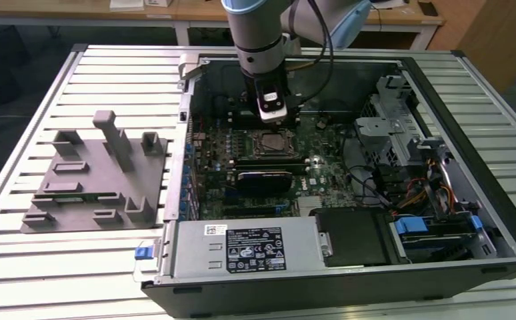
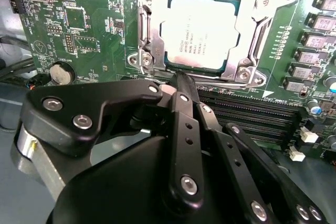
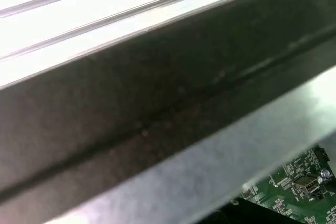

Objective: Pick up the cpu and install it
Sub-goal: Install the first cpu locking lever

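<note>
While seated in the socket, chip: cpu (image 2: 202, 32) lying flat and square inside the metal socket frame (image 2: 149, 40) on the green board (image 2: 79, 19), silver top up, nothing touching it.

Gripper: gripper (image 2: 181, 85) just beside the socket, black fingers (image 2: 184, 103) drawn together to a narrow point, holding nothing; in the exterior view, gripper (image 1: 273, 113) hanging over the board just behind the socket (image 1: 271, 142).

Step in hand: placing looks done, judging by how level the chip sits; hold-down frame apparently not yet closed over it, though hard to tell for sure.

Next move calls for: care around the socket edge, a straight path clear of the chip, no sideways push on it.

Containers: open computer case (image 1: 471, 87) on the slatted table (image 1: 80, 267), holding the board, a power supply box (image 1: 245, 247) at the near edge, drive cage and cables (image 1: 418, 193) on the exterior view's right.

Outside the case: gray fixture block (image 1: 93, 180) on the table at the exterior view's left, a thin green memory stick in its front slots.

First wrist view: case wall (image 3: 157, 108) close up, a corner of the board (image 3: 294, 192).
</note>
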### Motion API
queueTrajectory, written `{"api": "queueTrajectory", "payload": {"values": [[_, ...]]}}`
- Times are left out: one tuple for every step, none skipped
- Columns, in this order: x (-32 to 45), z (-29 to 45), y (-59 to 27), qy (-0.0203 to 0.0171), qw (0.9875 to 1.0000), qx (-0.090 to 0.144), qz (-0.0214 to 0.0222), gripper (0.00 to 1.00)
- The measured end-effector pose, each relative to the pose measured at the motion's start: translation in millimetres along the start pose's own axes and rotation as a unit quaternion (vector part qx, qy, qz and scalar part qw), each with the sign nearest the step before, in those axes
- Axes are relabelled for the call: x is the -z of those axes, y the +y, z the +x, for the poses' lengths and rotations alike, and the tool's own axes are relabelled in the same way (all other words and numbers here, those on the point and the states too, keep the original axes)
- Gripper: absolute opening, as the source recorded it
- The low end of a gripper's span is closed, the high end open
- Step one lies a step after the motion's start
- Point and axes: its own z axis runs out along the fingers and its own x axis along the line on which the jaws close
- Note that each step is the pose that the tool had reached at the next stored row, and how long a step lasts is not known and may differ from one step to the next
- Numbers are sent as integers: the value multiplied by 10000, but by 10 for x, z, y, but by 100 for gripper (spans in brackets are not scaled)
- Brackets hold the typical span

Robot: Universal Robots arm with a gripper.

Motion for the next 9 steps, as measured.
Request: {"api": "queueTrajectory", "payload": {"values": [[4,-1,2,0,10000,-1,-3,11],[13,-3,4,-1,10000,-1,-4,11],[26,-5,5,-1,10000,0,-2,11],[39,-7,6,-1,10000,0,-1,11],[49,-9,8,-1,10000,0,-1,11],[58,-10,10,-1,10000,0,-1,11],[62,-11,11,-2,10000,0,-2,11],[62,-9,13,-3,10000,-1,-2,11],[62,-8,16,-4,10000,-1,-2,11]]}}
